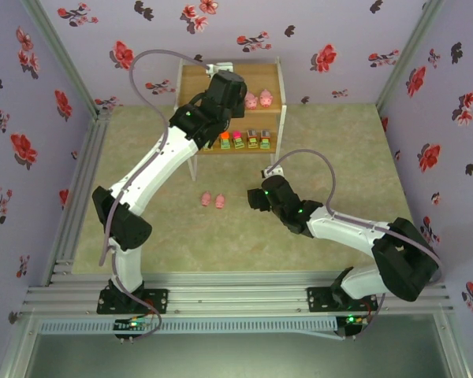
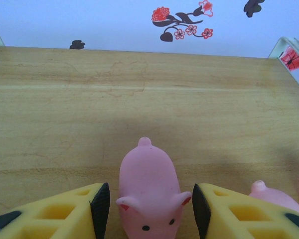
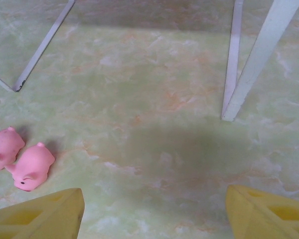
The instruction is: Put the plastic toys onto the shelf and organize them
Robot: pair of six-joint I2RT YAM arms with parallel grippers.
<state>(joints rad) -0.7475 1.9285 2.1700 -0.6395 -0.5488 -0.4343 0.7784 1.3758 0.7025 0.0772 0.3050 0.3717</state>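
Floral-walled cell, green floor (image 1: pixel 142 228) — shelf (image 1: pixel 191 83) at far centre. On lower tier, blocky pcs (image 1: pixel 238 142) are lined up; two pigs (image 1: pixel 266 98) are set on top tier, right. A third pig (image 2: pixel 148 174) is flanked there by left gripper (image 2: pixel 150 199), jaws slightly apart. Two floor pigs (image 3: pixel 32 167) are yet to be shelved — right gripper (image 3: pixel 154 196) near, agape, empty.

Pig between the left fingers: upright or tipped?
Upright: pig stands belly-down on the shelf, ears and back on top, face toward camera.

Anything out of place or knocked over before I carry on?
Two pigs lie side by side on the mat in front of the shelf, not yet shelved. The pig between the left gripper fingers stands upright on the top tier. Nothing looks tipped or damaged.
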